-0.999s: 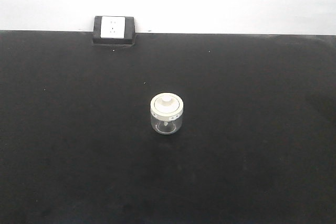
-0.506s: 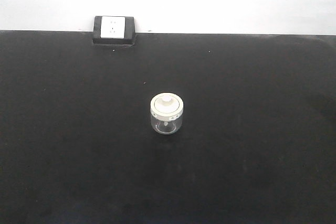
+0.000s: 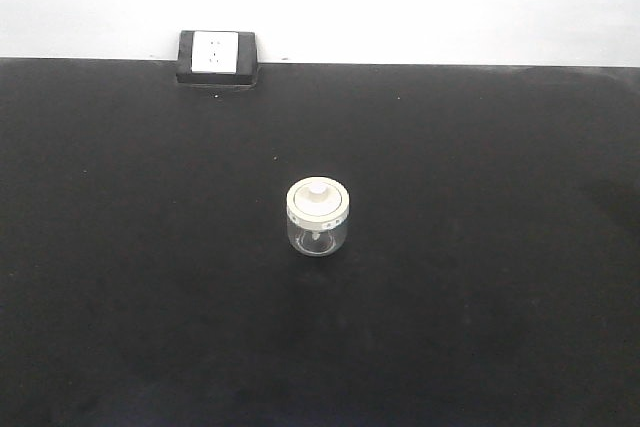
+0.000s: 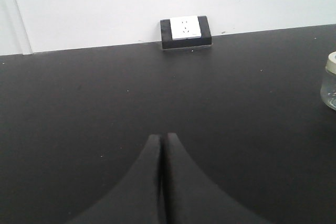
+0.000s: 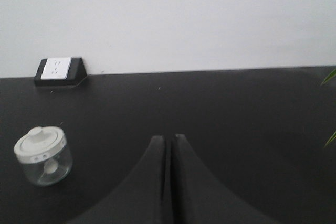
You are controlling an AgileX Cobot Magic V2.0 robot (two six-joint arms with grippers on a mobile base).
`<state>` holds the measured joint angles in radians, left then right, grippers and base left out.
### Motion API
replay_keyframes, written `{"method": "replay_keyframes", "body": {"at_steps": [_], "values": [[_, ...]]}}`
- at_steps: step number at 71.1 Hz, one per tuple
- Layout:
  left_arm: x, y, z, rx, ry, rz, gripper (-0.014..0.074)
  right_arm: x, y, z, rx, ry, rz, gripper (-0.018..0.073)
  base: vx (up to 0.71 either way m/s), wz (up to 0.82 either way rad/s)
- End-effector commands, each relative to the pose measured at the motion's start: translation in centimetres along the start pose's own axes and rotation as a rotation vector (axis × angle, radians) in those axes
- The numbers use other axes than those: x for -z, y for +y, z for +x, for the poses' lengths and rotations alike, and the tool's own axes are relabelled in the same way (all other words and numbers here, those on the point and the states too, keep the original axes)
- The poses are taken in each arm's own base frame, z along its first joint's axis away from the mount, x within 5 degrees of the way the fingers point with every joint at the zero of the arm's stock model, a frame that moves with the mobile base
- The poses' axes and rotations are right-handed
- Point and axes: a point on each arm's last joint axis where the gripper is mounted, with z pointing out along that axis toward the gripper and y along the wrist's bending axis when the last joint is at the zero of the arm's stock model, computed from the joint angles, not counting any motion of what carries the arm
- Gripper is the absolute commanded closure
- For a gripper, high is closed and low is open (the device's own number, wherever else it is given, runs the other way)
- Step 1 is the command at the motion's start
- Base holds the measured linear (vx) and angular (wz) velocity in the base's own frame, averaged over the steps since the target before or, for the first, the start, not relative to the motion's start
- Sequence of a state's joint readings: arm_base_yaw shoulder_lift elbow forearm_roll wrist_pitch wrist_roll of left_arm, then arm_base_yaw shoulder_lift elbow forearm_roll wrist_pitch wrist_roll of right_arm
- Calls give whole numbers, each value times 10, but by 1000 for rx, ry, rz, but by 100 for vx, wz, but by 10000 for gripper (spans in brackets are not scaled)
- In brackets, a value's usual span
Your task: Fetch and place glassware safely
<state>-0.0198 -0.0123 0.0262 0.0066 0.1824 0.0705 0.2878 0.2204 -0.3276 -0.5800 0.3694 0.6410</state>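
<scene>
A small squat clear glass jar [image 3: 318, 217] with a cream-white knobbed lid stands upright in the middle of the black table [image 3: 480, 277]. It also shows at the right edge of the left wrist view [image 4: 330, 81] and at the lower left of the right wrist view [image 5: 43, 156]. My left gripper [image 4: 161, 137] is shut and empty, low over the table, well left of the jar. My right gripper [image 5: 168, 138] is shut and empty, to the right of the jar. Neither gripper shows in the front view.
A white wall socket in a black housing [image 3: 216, 55] sits at the table's back edge against the white wall; it also shows in the left wrist view [image 4: 185, 32] and the right wrist view [image 5: 58, 71]. Green leaf tips [image 5: 329, 77] poke in at the far right.
</scene>
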Motion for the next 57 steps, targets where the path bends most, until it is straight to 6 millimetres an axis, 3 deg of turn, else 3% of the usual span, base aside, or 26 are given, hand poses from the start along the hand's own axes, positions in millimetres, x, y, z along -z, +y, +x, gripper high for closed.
{"method": "replay_keyframes", "body": {"at_steps": [1,24,57], "values": [[-1,0,2,12,-58,0,603,-1,5,-6,-11,-55,-49,563,0,0],[-1,0,2,12,-58,0,603,-7,-3,14,-47,-49,90,563,0,0],[-1,0,3,12,-57,0,603,3,-3,61,-30,-206,54,563,0,0]]}}
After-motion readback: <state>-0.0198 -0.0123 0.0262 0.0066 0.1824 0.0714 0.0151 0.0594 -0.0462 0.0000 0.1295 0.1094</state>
